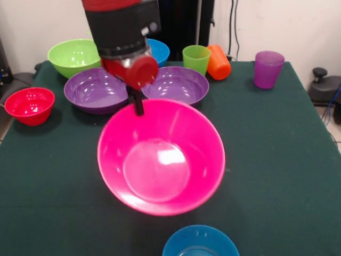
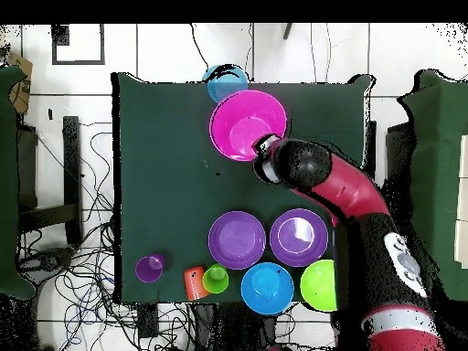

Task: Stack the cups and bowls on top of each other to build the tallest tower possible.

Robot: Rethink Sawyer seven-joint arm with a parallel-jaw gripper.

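My gripper [image 1: 138, 105] is shut on the far rim of the big pink bowl [image 1: 160, 154] and holds it tilted above the table's middle. In the overhead view the gripper [image 2: 266, 149] is at the edge of the pink bowl [image 2: 245, 123], beside a blue bowl [image 2: 226, 82]. That blue bowl [image 1: 200, 242] sits at the table's near edge. Two purple bowls [image 1: 95, 89] [image 1: 177, 84] stand behind the pink one. Further back are a lime green bowl [image 1: 73, 56], a second blue bowl [image 1: 160, 50], a green cup [image 1: 196, 57], an orange cup [image 1: 218, 62] lying on its side, and a purple cup [image 1: 268, 68]. A small red bowl [image 1: 29, 105] stands at the left.
The table [image 1: 277, 160] has a dark green cloth. My arm [image 2: 352, 196] crosses over it from the base and hides the red bowl from above. Cables [image 2: 82, 274] lie on the floor beside the table.
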